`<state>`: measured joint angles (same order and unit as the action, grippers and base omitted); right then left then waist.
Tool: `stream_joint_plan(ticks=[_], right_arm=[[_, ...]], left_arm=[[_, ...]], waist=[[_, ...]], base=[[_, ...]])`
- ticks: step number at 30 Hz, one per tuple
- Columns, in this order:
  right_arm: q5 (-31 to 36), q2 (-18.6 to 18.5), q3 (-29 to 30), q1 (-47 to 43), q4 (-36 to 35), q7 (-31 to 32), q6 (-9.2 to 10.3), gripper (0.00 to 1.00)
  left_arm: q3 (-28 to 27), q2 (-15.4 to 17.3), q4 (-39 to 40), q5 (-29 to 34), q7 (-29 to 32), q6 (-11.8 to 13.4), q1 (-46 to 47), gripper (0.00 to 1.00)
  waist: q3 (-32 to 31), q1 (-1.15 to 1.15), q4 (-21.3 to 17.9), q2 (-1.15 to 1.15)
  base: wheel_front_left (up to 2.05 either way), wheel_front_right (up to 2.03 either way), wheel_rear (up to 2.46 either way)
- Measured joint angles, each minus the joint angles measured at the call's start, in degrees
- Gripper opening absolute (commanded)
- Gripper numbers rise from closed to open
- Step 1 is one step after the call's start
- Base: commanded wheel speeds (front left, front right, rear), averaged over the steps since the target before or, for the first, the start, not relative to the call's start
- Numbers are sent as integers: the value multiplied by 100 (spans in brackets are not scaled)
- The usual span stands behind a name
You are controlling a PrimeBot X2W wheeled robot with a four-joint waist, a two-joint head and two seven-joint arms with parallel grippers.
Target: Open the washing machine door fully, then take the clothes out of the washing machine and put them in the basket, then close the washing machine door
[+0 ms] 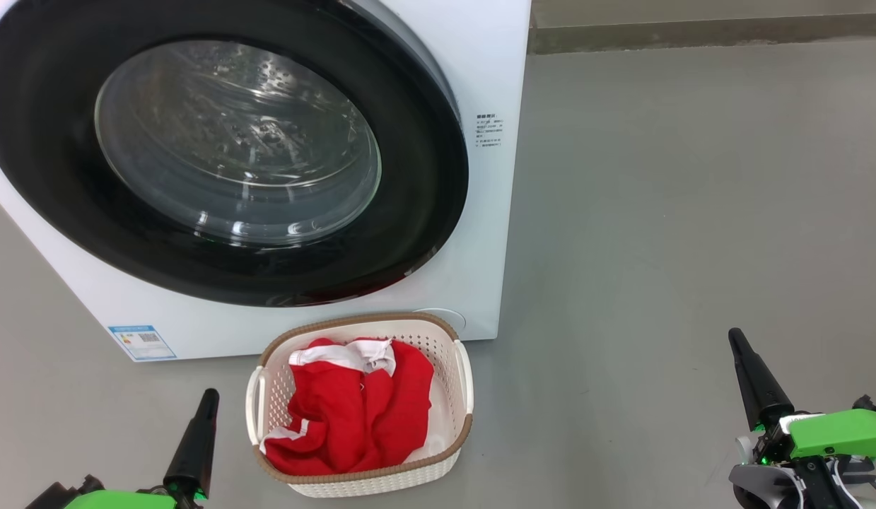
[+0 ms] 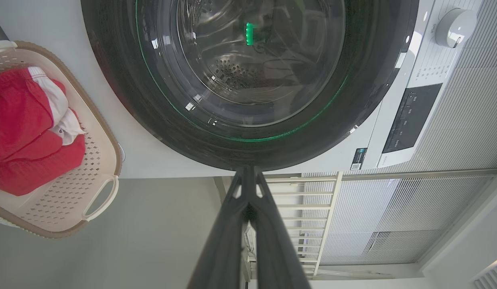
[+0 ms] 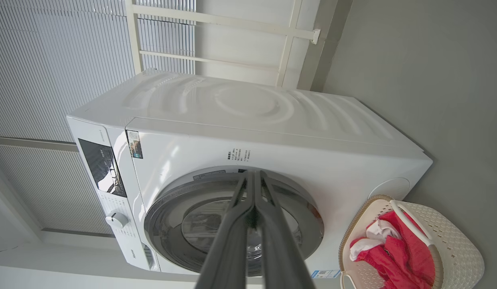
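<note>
**Red clothes in the basket, door to**

Red clothes (image 1: 353,410) lie heaped in the basket (image 1: 381,484), which sits on the floor at the foot of the washer (image 1: 494,71), below the door (image 1: 225,141). The door looks flush and the drum behind its glass bare. I'd judge the clothes need loading before the latch is checked, with a flat, steady push on the black rim, not the glass. The left gripper (image 1: 210,397) hangs just beside the basket, the right gripper (image 1: 736,339) well apart. Both pairs of fingers (image 2: 224,241) are clenched on nothing.
</note>
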<state>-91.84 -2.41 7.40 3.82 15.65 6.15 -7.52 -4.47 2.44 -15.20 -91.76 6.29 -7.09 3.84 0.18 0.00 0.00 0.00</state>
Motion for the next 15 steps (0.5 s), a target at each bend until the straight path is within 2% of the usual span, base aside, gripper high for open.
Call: stream_joint_plan(ticks=[15], right_arm=[[0,0,0,0,0,0,0,0]], left_arm=[[-1,0,0,0,0,0,0,0]], waist=[[0,0,0,0]], base=[[0,0,0]])
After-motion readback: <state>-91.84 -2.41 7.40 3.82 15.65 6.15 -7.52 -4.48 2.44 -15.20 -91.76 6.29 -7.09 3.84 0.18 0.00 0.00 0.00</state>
